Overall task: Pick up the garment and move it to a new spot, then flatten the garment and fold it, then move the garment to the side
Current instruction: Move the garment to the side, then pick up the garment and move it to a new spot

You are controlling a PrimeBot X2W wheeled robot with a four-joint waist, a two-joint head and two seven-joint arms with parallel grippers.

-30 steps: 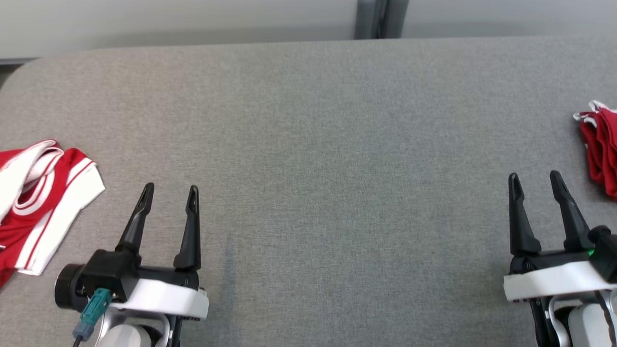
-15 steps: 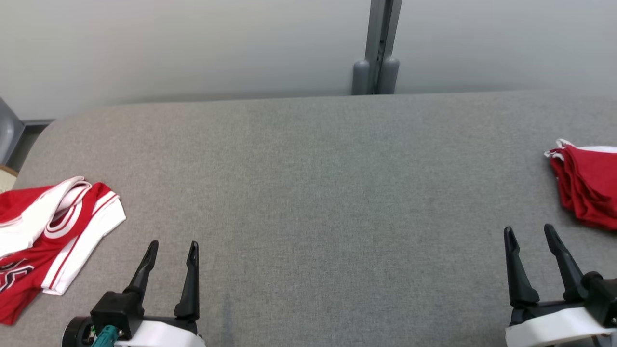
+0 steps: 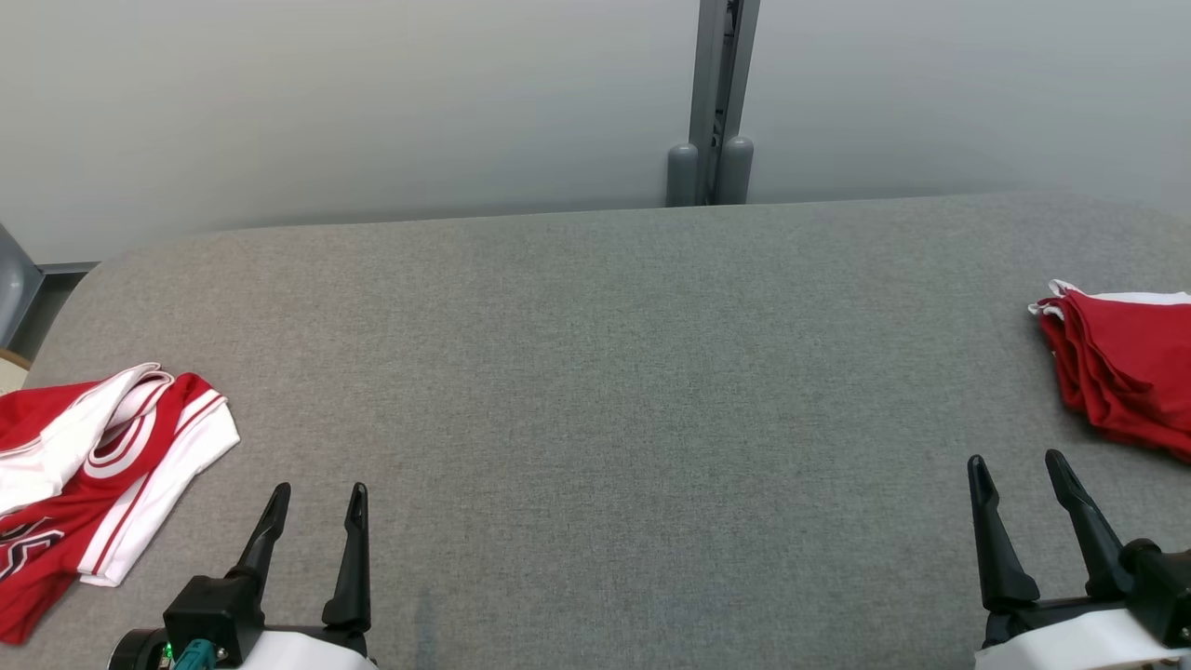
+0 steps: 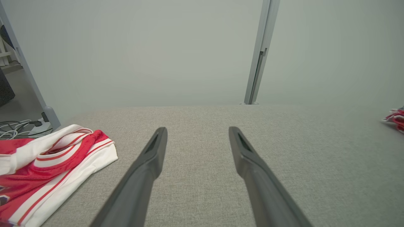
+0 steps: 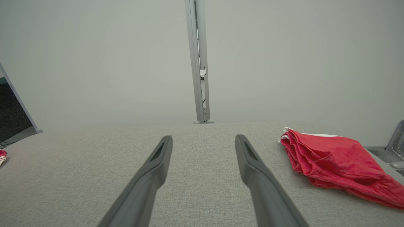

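A crumpled red-and-white garment point(image 3: 88, 470) lies at the table's left edge, also seen in the left wrist view point(image 4: 47, 171). My left gripper point(image 3: 316, 493) stands open just right of it, nothing between its fingers point(image 4: 151, 151). At the right edge lies a stack of folded red garments point(image 3: 1121, 368), large in the right wrist view point(image 5: 334, 162). My right gripper point(image 3: 1014, 461) is open below and left of that stack, its fingers point(image 5: 249, 157) empty.
The grey fabric-covered table point(image 3: 614, 391) stretches between the two piles. A pale wall with a grey post point(image 3: 712, 102) rises behind its far edge. Cables point(image 4: 15, 127) lie on the floor beyond the left corner.
The head camera has tilted up, so table, garments and both grippers sit lower in view and more wall shows. Both grippers stay open and the garments lie as before.
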